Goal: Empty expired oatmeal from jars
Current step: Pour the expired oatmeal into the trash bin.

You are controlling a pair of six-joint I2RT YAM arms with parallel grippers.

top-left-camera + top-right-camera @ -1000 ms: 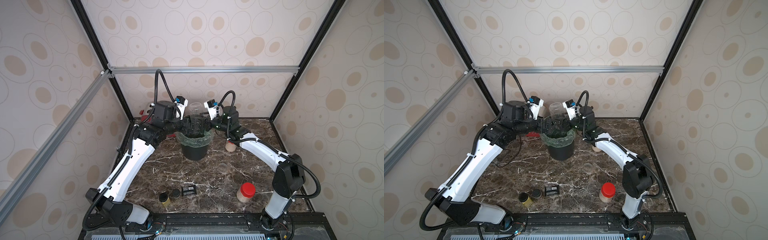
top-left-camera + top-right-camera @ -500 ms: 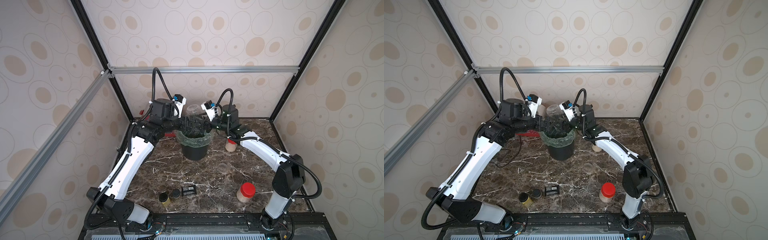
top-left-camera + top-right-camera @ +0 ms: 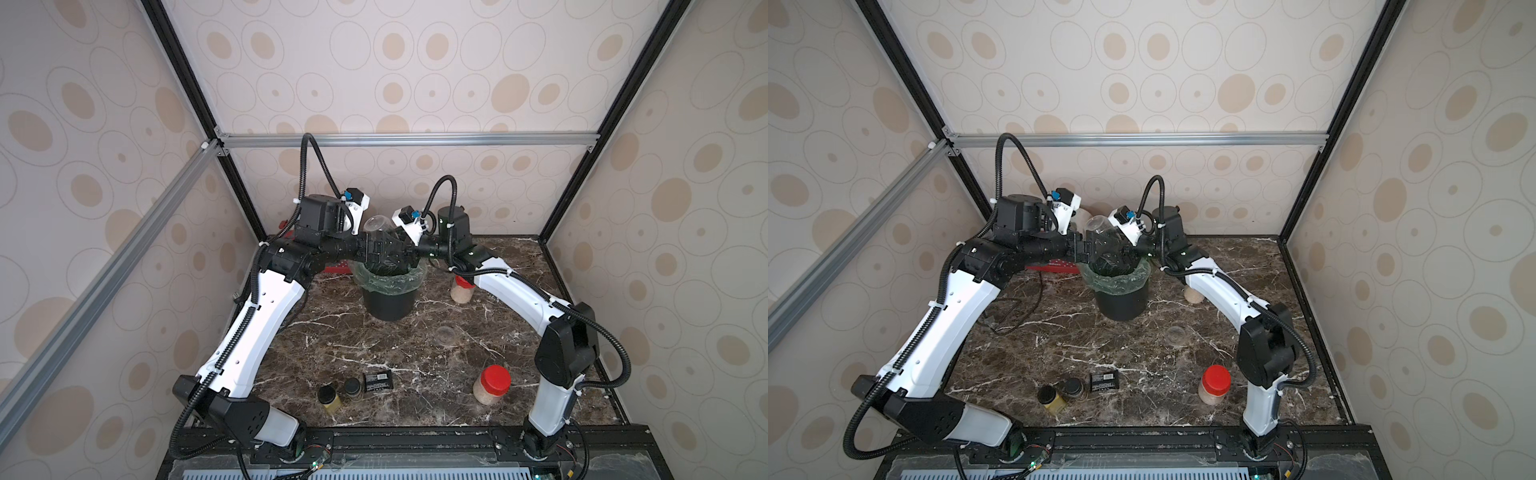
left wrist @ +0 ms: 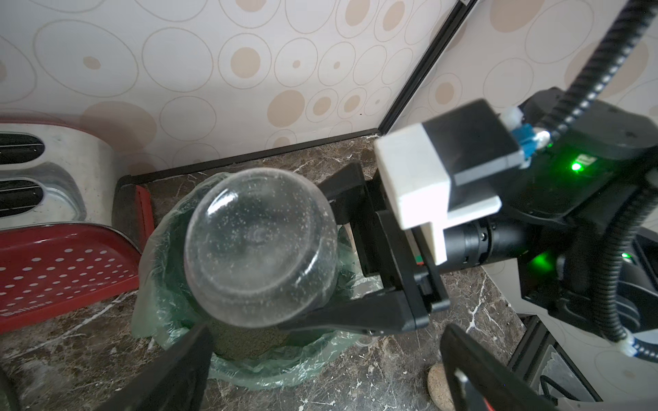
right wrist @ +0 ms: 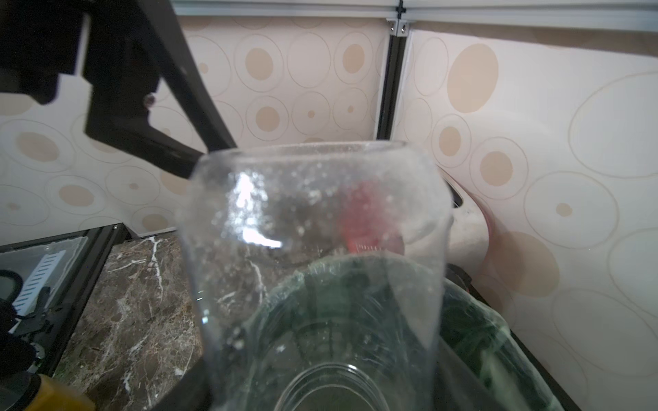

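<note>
My right gripper (image 3: 390, 249) is shut on a clear jar (image 3: 378, 226), which it holds upside down over the black bin (image 3: 388, 299). The jar (image 4: 260, 245) looks empty apart from dust on its walls. Beige oatmeal (image 4: 245, 341) lies inside the bin's green liner. My left gripper (image 4: 324, 373) is open right beside the jar, with nothing between its fingers. A red-lidded jar of oatmeal (image 3: 492, 384) stands at the front right. Another jar of oatmeal (image 3: 462, 291) stands right of the bin, partly hidden by my right arm.
A clear lid (image 3: 445, 334) lies on the marble right of centre. Two small black-lidded jars (image 3: 329, 397) and a black packet (image 3: 378, 380) sit near the front edge. A toaster (image 4: 35, 178) and a red perforated tray (image 4: 64, 263) stand behind my left arm.
The right gripper has shifted the upturned jar slightly left above the bin. The left gripper has hardly moved and stayed open.
</note>
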